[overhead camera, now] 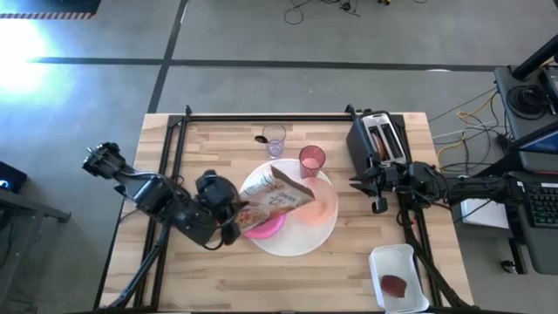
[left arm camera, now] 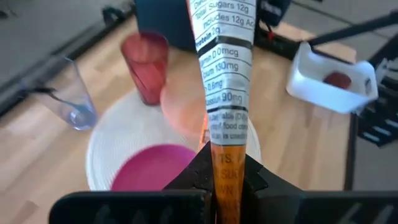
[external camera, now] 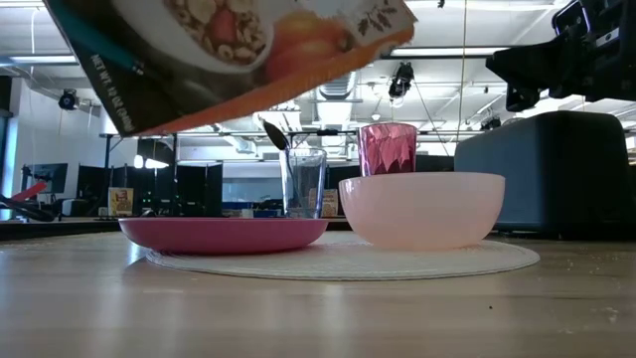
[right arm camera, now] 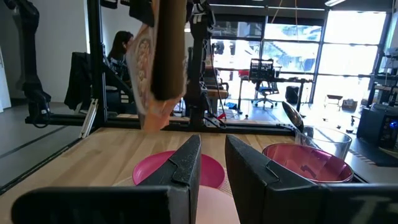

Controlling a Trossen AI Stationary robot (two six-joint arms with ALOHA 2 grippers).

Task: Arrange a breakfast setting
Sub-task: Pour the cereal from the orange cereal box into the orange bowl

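Cereal box (overhead camera: pixel 281 196) hangs tilted above the peach bowl (overhead camera: pixel 321 206), pinched at its base in my left gripper (left arm camera: pixel 225 180), fingers clamped tight. Plate (overhead camera: pixel 264 227), bowl, pink cup (overhead camera: pixel 312 160) sit on the white mat (overhead camera: pixel 301 240); the clear glass (overhead camera: pixel 275 139) with its spoon stands just beside it. I judge only pouring and parking the box remain. My right gripper (right arm camera: pixel 211 163), slightly parted and empty, waits near the toaster (overhead camera: pixel 377 138).

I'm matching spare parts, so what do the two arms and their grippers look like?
Both arms are dark, nearly black, built of chunky jointed segments. The left gripper and the right gripper each have two flat, black, wedge-shaped fingers set on a broad black crossbar. No markings are readable on them, but loose black cables loop along the arms.
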